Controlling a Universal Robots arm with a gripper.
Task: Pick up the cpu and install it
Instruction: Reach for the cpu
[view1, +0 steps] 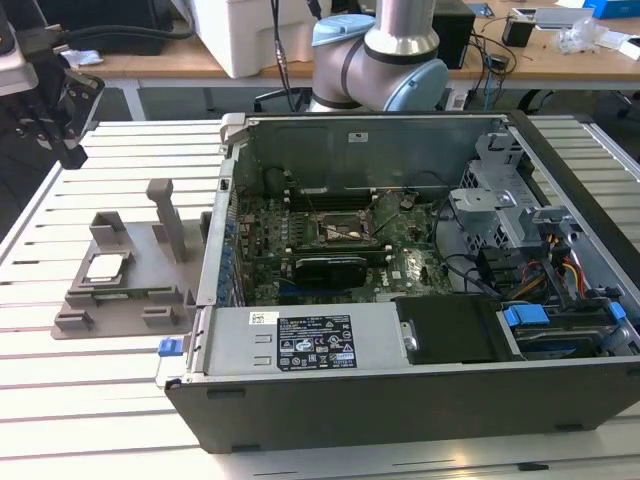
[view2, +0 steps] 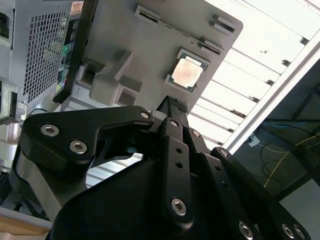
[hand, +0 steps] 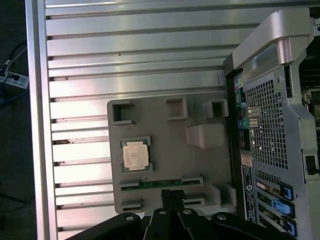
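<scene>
Currently: cpu (hand: 136, 155) seated in grey tray (hand: 165, 130); gripper (hand: 171, 194) near tray, fingers (hand: 166, 201) pressed together, empty; advise centring squarely over cpu.

The cpu (hand: 136, 154) is a small, flat, square chip. Its silvery metal top faces up inside a thin pale rim. It lies level in a square recess of the grey tray (hand: 170, 162), just ahead of the gripper (hand: 170, 194) and off to one side of its fingertips, not touching them.
</scene>
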